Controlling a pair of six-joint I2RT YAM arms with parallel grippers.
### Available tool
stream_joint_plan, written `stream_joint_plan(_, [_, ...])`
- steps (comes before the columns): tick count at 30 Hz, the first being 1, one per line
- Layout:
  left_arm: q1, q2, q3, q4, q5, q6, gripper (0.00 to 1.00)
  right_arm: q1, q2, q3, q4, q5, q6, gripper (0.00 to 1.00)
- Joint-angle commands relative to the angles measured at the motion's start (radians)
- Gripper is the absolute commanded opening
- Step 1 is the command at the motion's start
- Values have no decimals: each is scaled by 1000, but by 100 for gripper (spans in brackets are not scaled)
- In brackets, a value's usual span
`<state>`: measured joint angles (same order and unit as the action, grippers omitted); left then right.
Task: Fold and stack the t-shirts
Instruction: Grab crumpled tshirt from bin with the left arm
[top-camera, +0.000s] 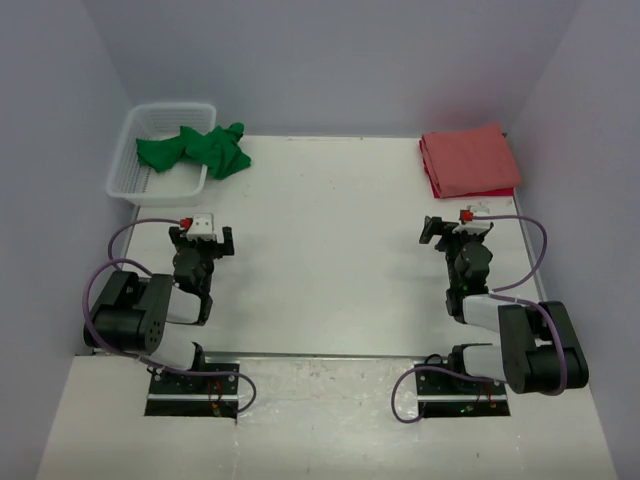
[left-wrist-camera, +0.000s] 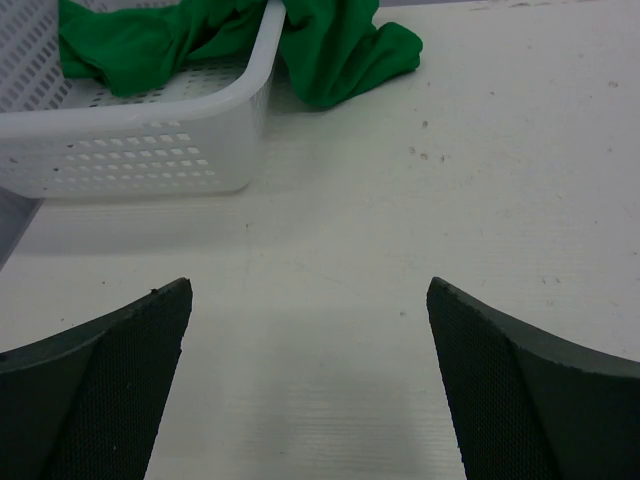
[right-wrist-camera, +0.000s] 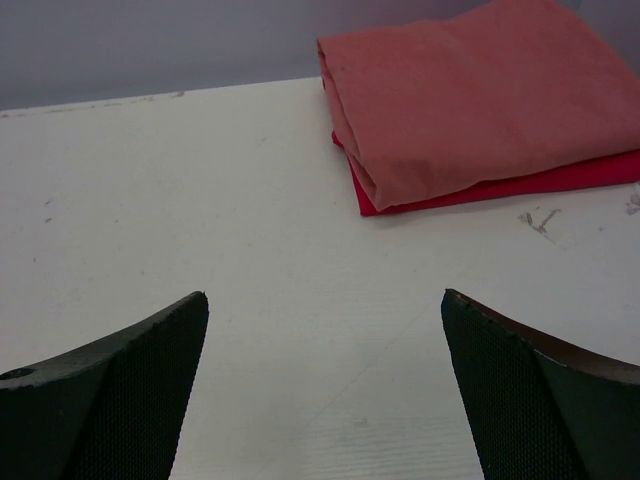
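While both arms sit folded low in the top view, you have the left gripper (top-camera: 202, 240) released. Its jaws are spread wide over the bare desk (top-camera: 330, 260) and nothing lies between them. The right gripper (top-camera: 457, 232) is released too, jaws just as wide and empty, at the right of centre in that view.

You find the green shirt (top-camera: 205, 148) in the upper left of the top view, crumpled and unfolded. Part of it lies inside the basket (top-camera: 125, 165). The rest spills over the basket's right rim and bunches on the desk just beside it. In the left wrist view that shirt fills the top edge, with the basket wall in the upper left, and both are well apart from the fingers at the bottom corners.

You see the salmon shirt (top-camera: 468, 158) in the upper right of the top view, folded into a flat rectangle near the desk's far right corner. A brighter red layer (right-wrist-camera: 560, 180) shows beneath it along the near and left edges. You cannot tell from these views whether that layer is a separate garment. In the right wrist view the folded pile sits in the upper right of the frame, clear of the gripper, with open desk between them.
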<state>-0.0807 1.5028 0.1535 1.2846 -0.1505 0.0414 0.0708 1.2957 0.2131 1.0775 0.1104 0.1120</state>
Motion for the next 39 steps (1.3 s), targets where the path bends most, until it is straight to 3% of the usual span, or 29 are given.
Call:
stream_joint_plan(1, [9, 0, 17, 53, -15, -9, 100, -3, 1, 25, 52, -6, 3, 99])
stream_joint_plan(8, [7, -3, 20, 61, -27, -8, 100, 9, -10, 2, 91, 27, -1, 99])
stream_joint_plan(10, [-1, -60, 58, -61, -37, -6, 100, 55, -50, -18, 128, 160, -9, 99])
stream_joint_plan(11, [-8, -78, 87, -120, -102, -6, 100, 64, -82, 5, 31, 172, -27, 99])
stream_joint_plan(12, [-20, -90, 181, -300, -128, -20, 100, 81, -120, 41, -73, 201, -40, 99])
stream_joint_plan(14, [-34, -113, 339, -468, -206, -21, 100, 136, -209, 168, -334, 271, -73, 99])
stream_joint_plan(16, [-53, -128, 435, -666, -265, -23, 100, 187, -277, 227, -410, 310, -87, 99])
stream_joint_plan(18, [-74, -131, 633, -940, -432, -98, 100, 202, -332, 328, -580, 293, -17, 99])
stream_joint_plan(19, [-76, -116, 717, -1058, -467, -179, 100, 204, -361, 376, -681, 247, 27, 99])
stream_joint_plan(20, [-76, -99, 897, -1331, -527, -239, 100, 204, -398, 484, -862, 118, 64, 99])
stream_joint_plan(23, [-77, -20, 1154, -1663, -604, -356, 100, 215, -403, 678, -1104, -105, 81, 99])
stream_joint_plan(26, [-38, 8, 1256, -1786, -520, -460, 100, 264, -406, 824, -1257, -98, 106, 99])
stream_joint_plan(29, [37, -12, 1285, -1760, -191, -475, 100, 279, -508, 799, -1202, -260, 87, 99])
stream_joint_plan(30, [44, -21, 1290, -1765, -169, -497, 100, 274, -544, 771, -1165, -246, 147, 99])
stream_joint_plan(31, [44, -21, 1313, -1774, -172, -506, 100, 268, -573, 714, -1104, -211, 316, 99])
stream_joint_plan(33, [44, -7, 1340, -1785, -173, -524, 100, 247, -595, 681, -1026, -375, 354, 99])
stream_joint_plan(36, [51, 37, 1354, -1710, -103, -464, 100, 253, -476, 858, -1157, -434, 353, 90])
stream_joint_plan(37, [56, 63, 1408, -1694, -21, -413, 100, 254, -451, 893, -1239, -428, 338, 93])
stream_joint_plan(39, [59, 167, 1489, -1755, -90, -393, 100, 253, -405, 943, -1294, -410, 305, 99])
